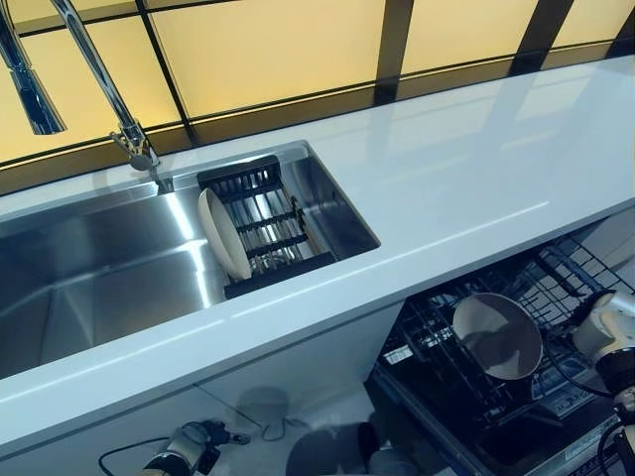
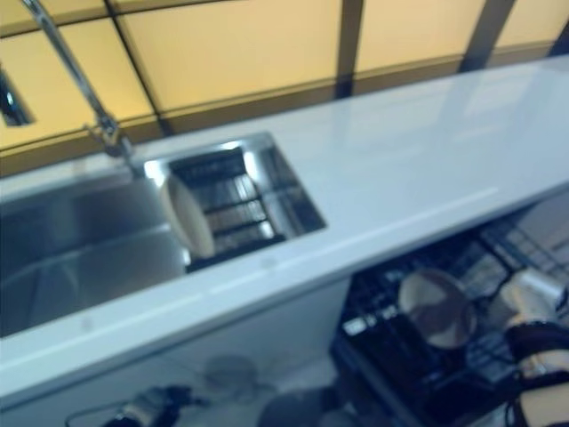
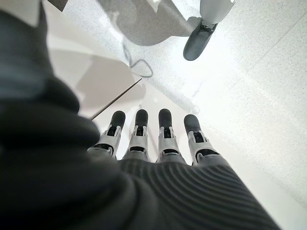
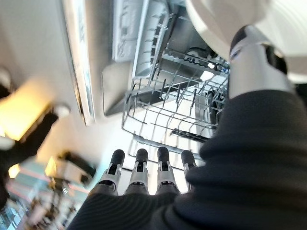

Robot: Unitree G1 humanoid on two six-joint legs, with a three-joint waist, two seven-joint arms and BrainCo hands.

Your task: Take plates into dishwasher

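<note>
Right hand [image 4: 144, 177] open beside racked plate [image 1: 498, 335].

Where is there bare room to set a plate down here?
The white counter right of the sink is bare. The sink's left basin is open too; its right end holds a rack with a plate. The dishwasher rack has room too.

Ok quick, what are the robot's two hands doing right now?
Left hand: open, fingers straight, holding nothing.
Right hand: open, fingers straight, holding nothing, by the dishwasher rack.
</note>
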